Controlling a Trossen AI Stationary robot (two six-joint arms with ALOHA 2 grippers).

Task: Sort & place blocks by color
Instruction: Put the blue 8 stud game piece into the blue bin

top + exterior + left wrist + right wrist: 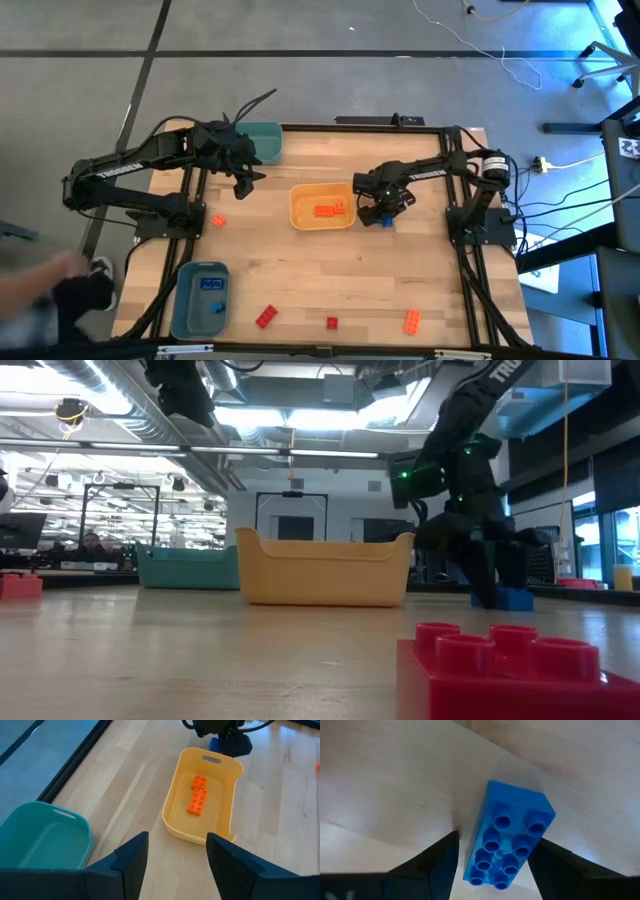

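A blue block, oblong with eight studs, lies flat on the table just right of the yellow-orange bin. My right gripper points down over it, open, with one finger on each long side and narrow gaps showing. Two orange blocks lie in the yellow-orange bin. My left gripper hangs open and empty above the table, between the teal bin and the yellow-orange bin. More blue blocks sit in the blue bin.
Loose blocks lie on the table. Two red ones and an orange one are near the front edge. Another orange one lies at the left. Black frame rails run along both sides of the table.
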